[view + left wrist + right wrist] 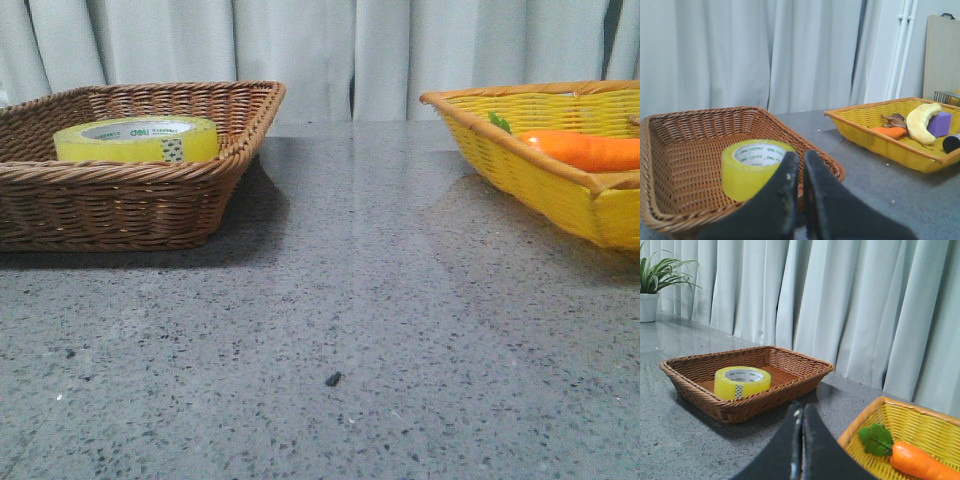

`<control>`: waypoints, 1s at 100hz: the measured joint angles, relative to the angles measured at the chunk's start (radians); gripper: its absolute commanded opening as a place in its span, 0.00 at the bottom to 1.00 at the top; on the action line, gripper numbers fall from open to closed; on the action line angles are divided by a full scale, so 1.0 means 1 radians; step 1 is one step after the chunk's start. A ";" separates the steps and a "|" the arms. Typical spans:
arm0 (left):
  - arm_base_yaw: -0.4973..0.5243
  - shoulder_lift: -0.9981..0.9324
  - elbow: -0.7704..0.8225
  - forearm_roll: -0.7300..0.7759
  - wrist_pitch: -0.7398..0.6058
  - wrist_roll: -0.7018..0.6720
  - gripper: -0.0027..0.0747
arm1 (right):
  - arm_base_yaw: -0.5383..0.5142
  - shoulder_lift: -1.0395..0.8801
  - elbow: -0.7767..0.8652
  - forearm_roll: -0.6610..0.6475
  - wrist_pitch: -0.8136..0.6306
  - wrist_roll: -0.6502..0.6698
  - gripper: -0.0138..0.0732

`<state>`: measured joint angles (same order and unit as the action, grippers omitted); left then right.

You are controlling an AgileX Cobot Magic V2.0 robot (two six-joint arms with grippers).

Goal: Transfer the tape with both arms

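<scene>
I find the glossy yellow tape roll (137, 139) lying flat in the brown wicker basket (120, 205), far left. Likely rigid, light, slick; I would pinch its wall. Left gripper (799, 162) and right gripper (799, 412): jaws pressed together, empty.

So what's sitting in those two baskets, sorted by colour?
Yellow: 2, tape and banana
Orange: 1, carrot
Purple: 1, block
Brown: 1, small item
Black: 1, object at the edge
Total: 6

Yellow basket (560, 170) cut off at frame edge
</scene>
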<state>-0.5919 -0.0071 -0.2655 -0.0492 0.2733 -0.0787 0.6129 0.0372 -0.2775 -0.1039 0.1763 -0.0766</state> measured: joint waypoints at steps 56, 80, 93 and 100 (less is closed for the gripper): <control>0.000 0.000 0.022 -0.015 -0.007 0.000 0.01 | 0.000 -0.002 0.000 0.000 -0.001 0.000 0.07; 0.104 0.000 0.144 0.055 -0.071 0.000 0.01 | 0.000 -0.002 0.000 0.000 -0.001 0.000 0.07; 0.238 0.000 0.243 0.059 -0.179 0.000 0.01 | 0.000 -0.002 0.000 0.000 -0.001 0.000 0.07; 0.306 0.000 0.269 0.059 -0.196 0.000 0.01 | 0.000 -0.002 0.000 0.000 -0.003 0.000 0.07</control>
<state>-0.2856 -0.0071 0.0033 0.0094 0.0777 -0.0787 0.6129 0.0356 -0.2775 -0.1039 0.1731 -0.0766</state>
